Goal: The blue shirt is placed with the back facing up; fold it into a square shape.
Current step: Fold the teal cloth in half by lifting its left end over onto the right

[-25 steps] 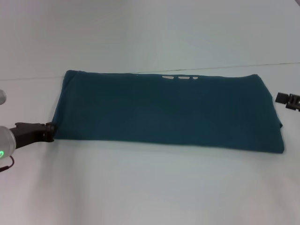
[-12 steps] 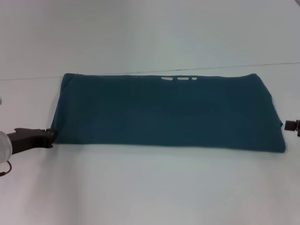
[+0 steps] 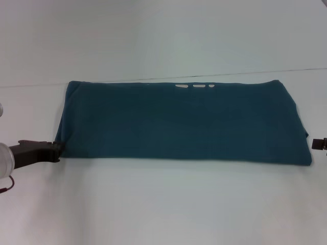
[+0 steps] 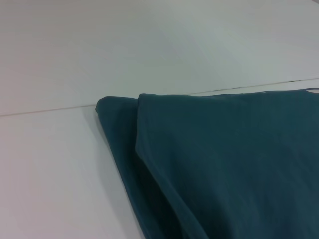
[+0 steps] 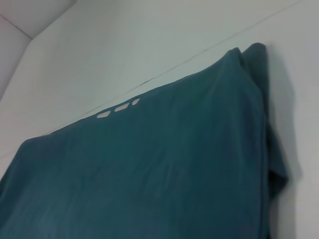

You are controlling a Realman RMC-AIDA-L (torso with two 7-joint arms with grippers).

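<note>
Head view shows the blue shirt [image 3: 184, 122] as a wide band across mid-frame, the left gripper [image 3: 57, 148] and right gripper [image 3: 318, 144] at its lower corners, grip unclear; both should pinch every layer.

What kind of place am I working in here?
Probably a lab or test bench: a bare white table runs on past a seam behind the shirt, and only the blue shirt lies on it, a tool at each end.

Only the blue shirt [image 3: 184, 122] occupies the white table [image 3: 163, 204].
</note>
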